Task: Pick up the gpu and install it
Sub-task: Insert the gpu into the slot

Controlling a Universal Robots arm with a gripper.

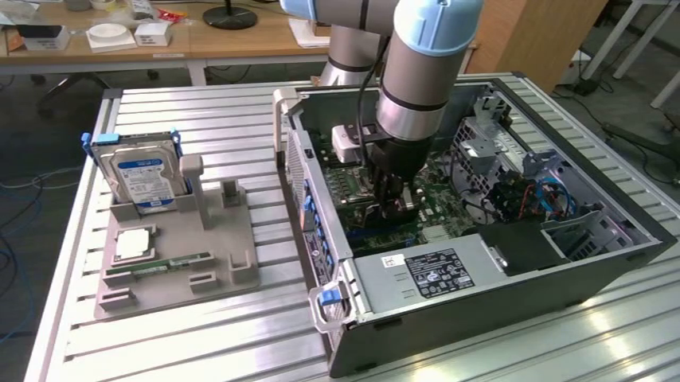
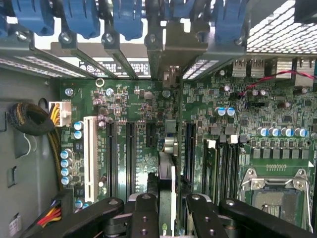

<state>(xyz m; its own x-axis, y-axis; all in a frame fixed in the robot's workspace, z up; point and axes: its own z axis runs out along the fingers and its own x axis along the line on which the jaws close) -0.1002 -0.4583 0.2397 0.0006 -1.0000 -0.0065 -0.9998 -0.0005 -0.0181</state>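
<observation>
My gripper [image 2: 167, 214] is shut on the gpu [image 2: 167, 171], a thin card seen edge-on between the black fingers [image 2: 144, 213]. The card stands upright over the green motherboard [image 2: 138, 124], in line with the black expansion slots [image 2: 130, 148]. Its grey metal bracket end [image 2: 171, 47] sits at the case's rear slot openings. I cannot tell whether its edge is seated in a slot. In the exterior view the gripper [image 1: 396, 207] reaches down inside the open computer case [image 1: 595, 263], above the motherboard [image 1: 451, 223].
Blue slot clips [image 2: 81, 17] line the case's rear wall. A cable bundle [image 2: 29, 119] and a white connector [image 2: 58, 114] lie beside the board, and an open CPU socket [image 2: 272, 193] is nearby. Outside the case, a grey fixture [image 1: 202, 278] holds a hard drive [image 1: 143, 175] and a memory stick [image 1: 159, 264].
</observation>
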